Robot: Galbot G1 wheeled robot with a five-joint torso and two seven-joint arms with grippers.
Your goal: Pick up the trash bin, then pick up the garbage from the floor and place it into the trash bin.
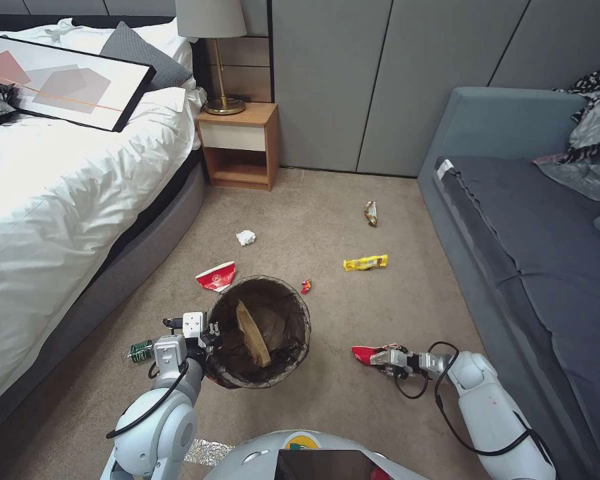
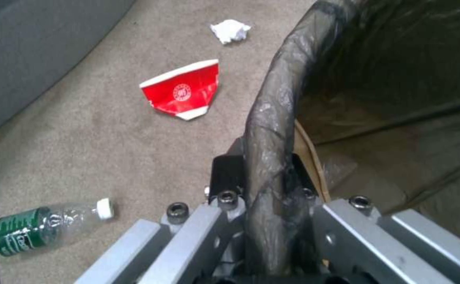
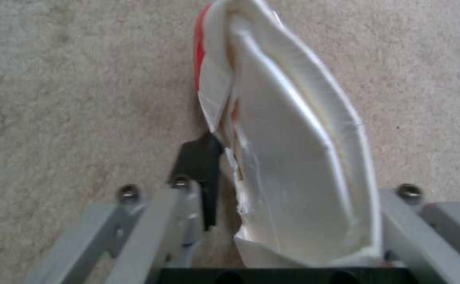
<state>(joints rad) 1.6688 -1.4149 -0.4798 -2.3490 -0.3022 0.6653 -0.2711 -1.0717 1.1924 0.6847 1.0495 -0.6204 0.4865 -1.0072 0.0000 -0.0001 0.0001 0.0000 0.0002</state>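
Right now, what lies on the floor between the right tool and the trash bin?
Only bare carpet, in the head view. The right tool, closing on a crushed red-and-white cup, is right of the trash bin.

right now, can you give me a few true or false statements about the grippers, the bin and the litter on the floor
1. The left gripper is clamped on the rim of the trash bin. True.
2. The right gripper is open and holds nothing. False: it is closing on a crushed red-and-white paper cup.
3. A tan paper tray stands inside the bin. True.
4. The green-labelled bottle is in the bin. False: it lies on the carpet beside the left arm.
5. The white tissue wad lies on the bed. False: it lies on the carpet beyond a second crushed cup.
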